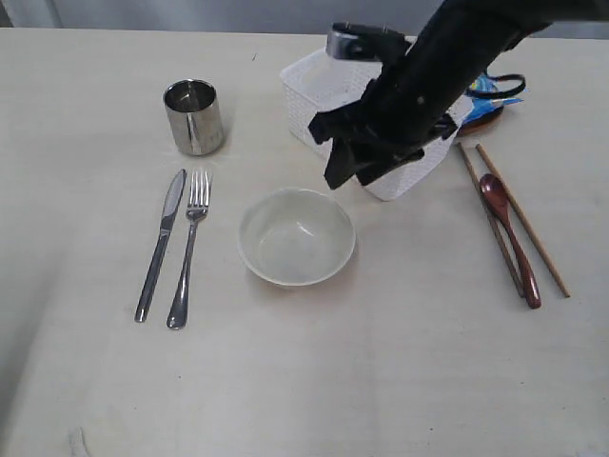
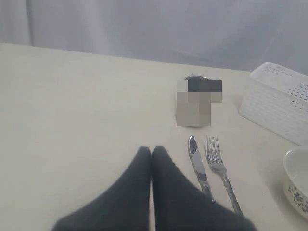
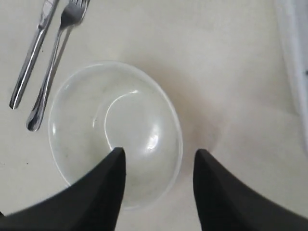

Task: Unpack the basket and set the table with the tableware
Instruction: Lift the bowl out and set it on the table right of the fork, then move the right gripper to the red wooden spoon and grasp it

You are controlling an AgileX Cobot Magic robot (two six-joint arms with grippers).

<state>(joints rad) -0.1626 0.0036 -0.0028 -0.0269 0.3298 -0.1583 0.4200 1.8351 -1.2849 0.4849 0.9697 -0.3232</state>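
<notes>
right jaws spread, bowl (image 3: 96, 120) rim just beneath, between them | left jaws pressed together | we judge bowl rigid, slick, breakable | we'd pinch its rim

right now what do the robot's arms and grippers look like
The right arm is bulky and black. The right gripper and the left gripper both have matte black fingers, broad at the base and tapering to rounded tips. No markings show.

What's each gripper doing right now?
Left gripper: closed, empty.
Right gripper: open over the bowl, holding nothing.
</notes>
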